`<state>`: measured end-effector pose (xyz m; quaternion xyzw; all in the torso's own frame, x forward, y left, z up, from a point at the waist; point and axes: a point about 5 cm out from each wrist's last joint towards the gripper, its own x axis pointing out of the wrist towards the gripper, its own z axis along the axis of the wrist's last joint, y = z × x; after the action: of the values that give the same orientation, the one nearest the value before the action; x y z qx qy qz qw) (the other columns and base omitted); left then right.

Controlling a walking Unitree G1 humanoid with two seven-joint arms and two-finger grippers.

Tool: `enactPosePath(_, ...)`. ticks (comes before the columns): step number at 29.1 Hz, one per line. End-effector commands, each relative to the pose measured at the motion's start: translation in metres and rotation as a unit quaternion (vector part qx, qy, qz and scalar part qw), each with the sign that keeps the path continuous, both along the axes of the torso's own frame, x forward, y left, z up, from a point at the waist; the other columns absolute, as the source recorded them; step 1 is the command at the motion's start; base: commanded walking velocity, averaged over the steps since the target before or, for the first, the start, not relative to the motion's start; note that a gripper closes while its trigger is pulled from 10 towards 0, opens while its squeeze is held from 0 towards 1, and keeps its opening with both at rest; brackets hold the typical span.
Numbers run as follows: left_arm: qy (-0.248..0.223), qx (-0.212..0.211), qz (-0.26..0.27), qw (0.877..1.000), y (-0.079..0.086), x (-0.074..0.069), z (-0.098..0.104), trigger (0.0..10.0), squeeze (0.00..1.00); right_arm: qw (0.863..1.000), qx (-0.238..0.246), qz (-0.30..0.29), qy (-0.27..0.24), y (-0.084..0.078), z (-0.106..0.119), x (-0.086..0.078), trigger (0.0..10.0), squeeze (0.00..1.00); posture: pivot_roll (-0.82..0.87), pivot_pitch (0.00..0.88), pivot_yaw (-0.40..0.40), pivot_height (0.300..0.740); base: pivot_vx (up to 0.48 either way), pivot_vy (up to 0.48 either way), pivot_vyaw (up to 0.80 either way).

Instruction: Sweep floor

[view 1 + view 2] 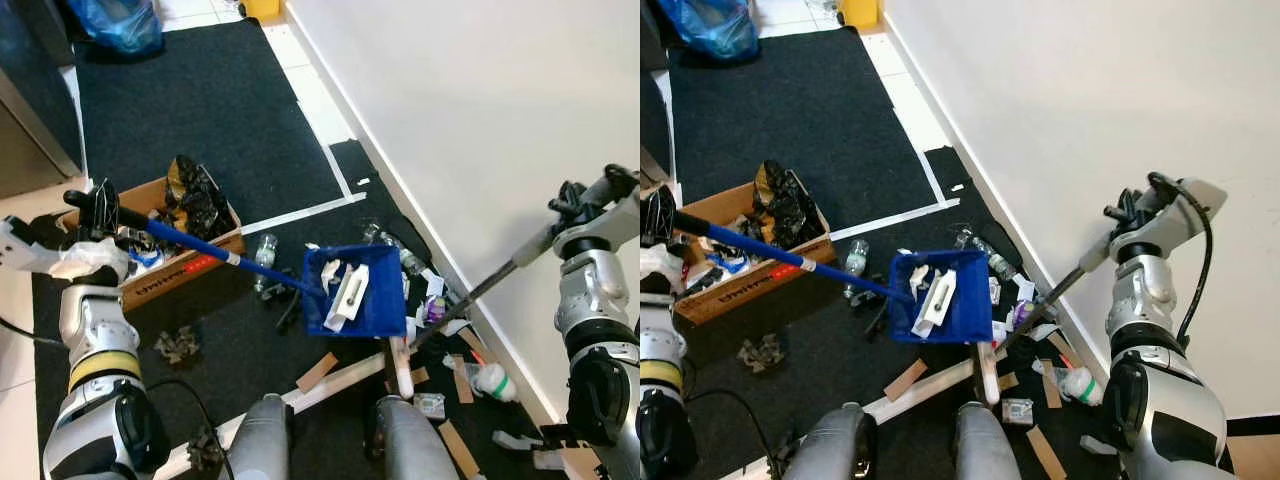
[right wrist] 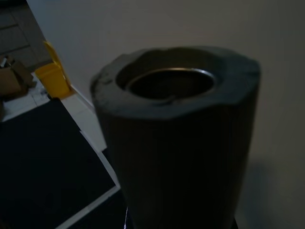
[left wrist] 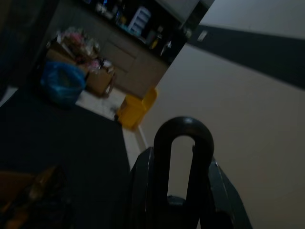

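Amid floor litter: loaded dustpan (image 1: 357, 292)

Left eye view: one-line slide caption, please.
Left gripper holds blue dustpan; right gripper holds broom handle.

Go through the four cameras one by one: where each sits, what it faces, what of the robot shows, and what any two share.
Left eye view: on the head, looking down at the blue dustpan, the cardboard box and floor litter; both arms and knees show.
Right eye view: the same scene, shifted; right gripper on the broom handle.
Left wrist view: looks past the dustpan handle's end loop toward a yellow bin.
Right wrist view: looks over the broom handle's end; wall behind.
Shared: both wrist views show the yellow bin.
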<state>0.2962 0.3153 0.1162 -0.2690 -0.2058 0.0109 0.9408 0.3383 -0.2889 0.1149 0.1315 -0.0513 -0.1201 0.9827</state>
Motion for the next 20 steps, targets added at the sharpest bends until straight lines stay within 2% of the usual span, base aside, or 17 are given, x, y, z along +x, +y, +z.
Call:
enactPosePath(1,-0.011,-0.033,-0.013,0.999,-0.013,0.006,-0.002,10.0,0.00,1.000,-0.016,0.009,-0.011,0.001,0.005,0.001,10.0,0.00,0.19,0.067,-0.086,0.740,0.000,0.000,0.64)
enactPosePath(6,-0.012,-0.040,-0.023,0.999,-0.021,0.010,-0.003,10.0,0.00,1.000,-0.020,0.020,-0.002,0.005,0.001,0.001,10.0,0.00,0.19,0.062,-0.090,0.740,0.000,0.000,0.64)
enactPosePath(9,0.005,-0.051,-0.040,0.998,-0.037,0.012,-0.014,10.0,0.00,0.999,-0.029,0.025,0.006,0.005,-0.001,0.000,10.0,0.00,0.18,0.032,-0.093,0.740,0.000,0.000,0.64)
enactPosePath(10,0.005,-0.051,-0.040,0.998,-0.037,0.012,-0.014,10.0,0.00,0.999,-0.029,0.025,0.006,0.005,-0.001,0.000,10.0,0.00,0.18,0.032,-0.093,0.740,0.000,0.000,0.64)
enactPosePath(16,0.044,-0.057,-0.063,0.995,-0.054,0.017,-0.027,10.0,0.00,1.000,-0.027,-0.001,0.009,-0.008,0.001,-0.004,10.0,0.00,0.15,0.007,-0.064,0.740,0.000,0.000,0.64)
enactPosePath(18,0.044,-0.057,-0.063,0.995,-0.054,0.017,-0.027,10.0,0.00,1.000,-0.027,-0.001,0.009,-0.008,0.001,-0.004,10.0,0.00,0.15,0.007,-0.064,0.740,0.000,0.000,0.64)
enactPosePath(20,0.056,-0.054,-0.085,0.993,-0.064,0.022,-0.029,10.0,0.00,0.999,-0.031,-0.005,0.005,-0.009,0.001,-0.005,10.0,0.00,0.14,0.005,-0.060,0.740,0.000,0.000,0.64)
